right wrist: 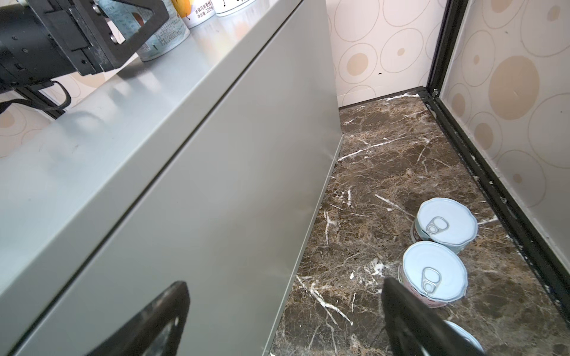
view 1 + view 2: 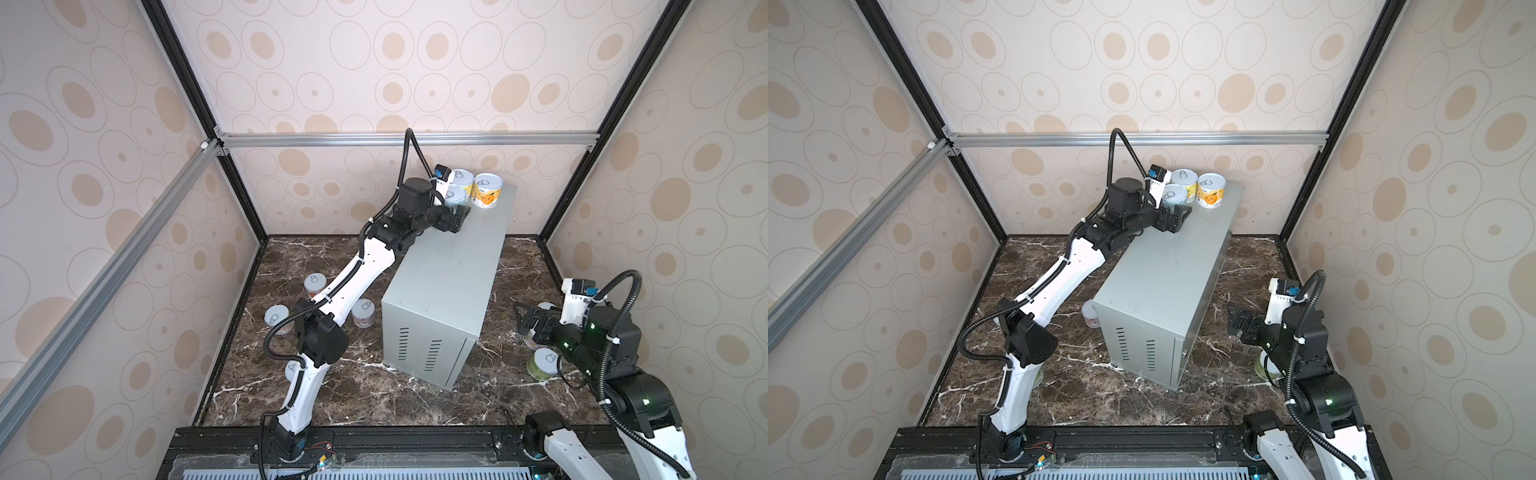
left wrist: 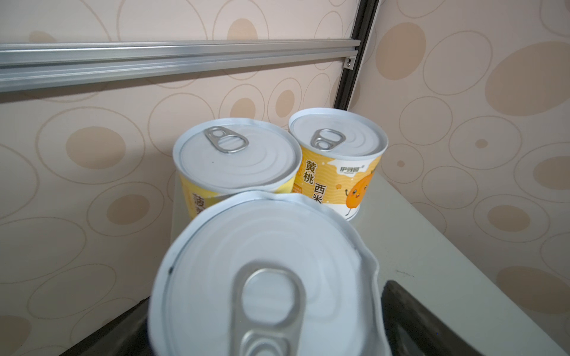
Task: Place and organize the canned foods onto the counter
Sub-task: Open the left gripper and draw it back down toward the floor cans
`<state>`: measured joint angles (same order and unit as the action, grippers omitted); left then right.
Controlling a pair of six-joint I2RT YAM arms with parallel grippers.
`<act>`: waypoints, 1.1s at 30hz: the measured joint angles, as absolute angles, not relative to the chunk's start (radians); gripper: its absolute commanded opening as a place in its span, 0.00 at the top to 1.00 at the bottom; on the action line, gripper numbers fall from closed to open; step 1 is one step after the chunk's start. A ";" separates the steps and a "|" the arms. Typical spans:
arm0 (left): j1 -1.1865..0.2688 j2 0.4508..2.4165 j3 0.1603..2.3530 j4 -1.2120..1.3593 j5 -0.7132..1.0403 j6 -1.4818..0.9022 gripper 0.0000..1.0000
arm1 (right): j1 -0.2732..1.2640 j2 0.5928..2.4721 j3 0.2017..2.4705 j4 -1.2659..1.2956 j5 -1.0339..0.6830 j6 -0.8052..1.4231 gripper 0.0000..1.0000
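Left fingers (image 3: 431, 323), right fingers (image 1: 416, 326) wide apart

Both top views look steeply down from above the arms' bases, taking in the whole walled cell and the counter (image 2: 453, 266). The left wrist camera sits close above the nearest can (image 3: 262, 277), facing the back corner. The right wrist camera, low beside the counter (image 1: 216, 185), looks along its side and shares that can (image 1: 166, 40).

Nearest can (image 3: 262, 277) blurred, cut by frame edge; floor can (image 2: 291, 369) mostly behind arm (image 2: 305, 392).
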<state>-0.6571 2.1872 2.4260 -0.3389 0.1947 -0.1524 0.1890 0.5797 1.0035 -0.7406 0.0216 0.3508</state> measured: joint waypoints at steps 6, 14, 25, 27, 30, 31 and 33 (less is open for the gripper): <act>-0.657 2.135 2.407 -0.375 0.196 -0.151 0.01 | 0.190 0.586 1.054 -0.783 0.061 0.354 0.01; -0.657 1.844 2.138 -0.323 0.191 -0.153 0.01 | 0.190 0.591 1.108 -0.860 0.112 0.358 0.01; -0.657 1.465 1.723 -0.245 0.092 -0.165 0.01 | 0.190 0.583 1.128 -0.957 0.161 0.366 0.01; -0.656 1.405 1.642 -0.242 0.068 -0.169 0.01 | 0.190 0.580 1.127 -0.968 0.167 0.370 0.01; -0.650 1.323 1.533 -0.243 0.038 -0.175 0.01 | 0.190 0.577 1.116 -0.976 0.183 0.375 0.01; -0.648 1.302 1.507 -0.244 0.030 -0.176 0.01 | 0.190 0.577 1.109 -0.976 0.187 0.376 0.01; -0.640 1.252 1.451 -0.250 0.006 -0.181 0.01 | 0.190 0.577 1.085 -0.977 0.197 0.377 0.01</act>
